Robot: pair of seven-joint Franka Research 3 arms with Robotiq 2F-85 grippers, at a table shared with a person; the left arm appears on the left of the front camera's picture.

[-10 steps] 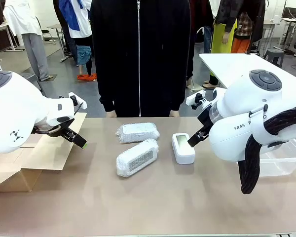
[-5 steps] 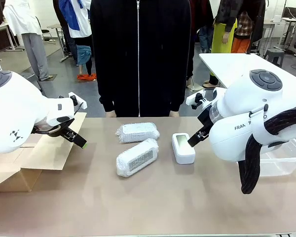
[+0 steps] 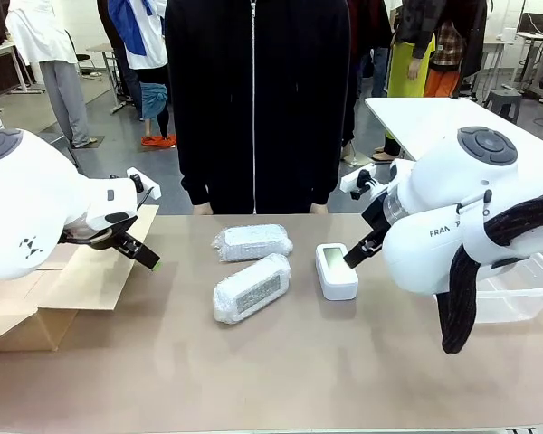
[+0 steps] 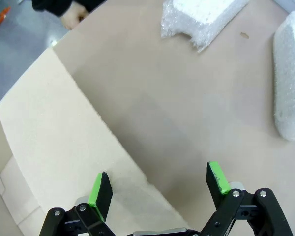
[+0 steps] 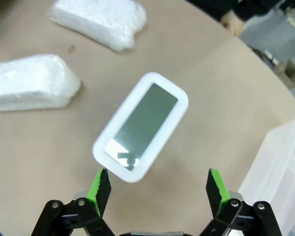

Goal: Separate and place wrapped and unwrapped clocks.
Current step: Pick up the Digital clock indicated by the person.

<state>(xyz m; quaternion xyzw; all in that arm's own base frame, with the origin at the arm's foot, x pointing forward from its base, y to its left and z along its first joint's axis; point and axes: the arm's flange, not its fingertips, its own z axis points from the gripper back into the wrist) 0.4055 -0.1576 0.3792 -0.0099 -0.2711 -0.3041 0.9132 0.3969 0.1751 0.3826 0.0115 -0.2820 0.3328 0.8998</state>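
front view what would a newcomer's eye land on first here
The open right gripper hovers close by the bare white clock near the middle of the table. Left of that clock lie a far bubble-wrapped bundle and a near bubble-wrapped bundle, and a person in a black jacket stands at the far edge.

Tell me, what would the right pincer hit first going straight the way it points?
Most likely the bare white clock, lying screen-up just ahead of the open right pincer; depth is unclear.
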